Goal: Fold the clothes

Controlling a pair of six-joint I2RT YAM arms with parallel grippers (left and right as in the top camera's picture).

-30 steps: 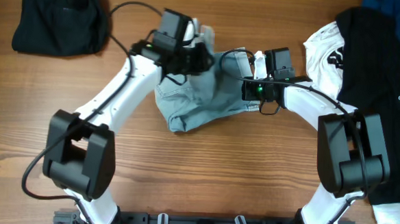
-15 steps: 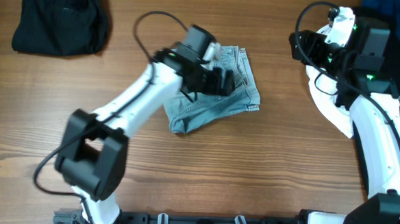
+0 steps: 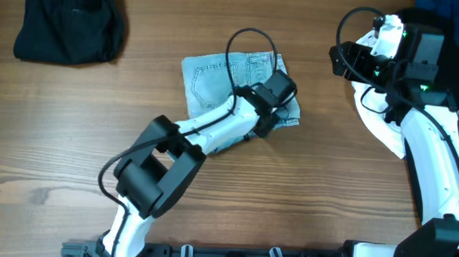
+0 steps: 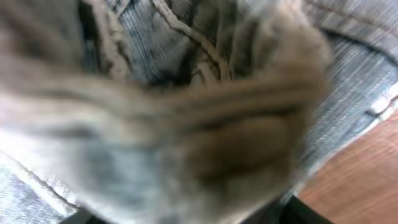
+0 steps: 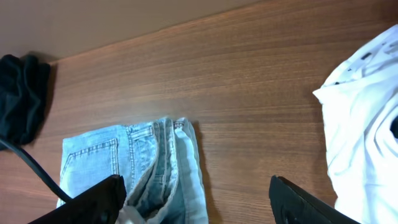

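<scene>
The clothes (image 3: 216,84), pale blue denim shorts, lie folded in a rough square at the table's middle back. My left gripper (image 3: 277,115) is down on their right edge. In the left wrist view blurred denim (image 4: 348,93) fills nearly the whole frame and bunches up between the dark fingertips (image 4: 305,214), so the grip of the left gripper (image 4: 193,214) is unclear. My right gripper (image 3: 345,60) hangs raised to the right of the shorts. In the right wrist view the right gripper (image 5: 199,205) is open and wide, with the shorts (image 5: 124,168) below on the left.
A black garment (image 3: 66,21) lies at the back left. A white shirt (image 3: 374,73) and another black garment (image 3: 444,92) are heaped along the right edge, under my right arm. Bare wood (image 3: 289,194) spreads in front of the shorts.
My left gripper has moved forward from the middle of the shorts' back edge to their front right part. The right gripper has let go, opened and pulled away to the back right. The shorts lie flatter.
</scene>
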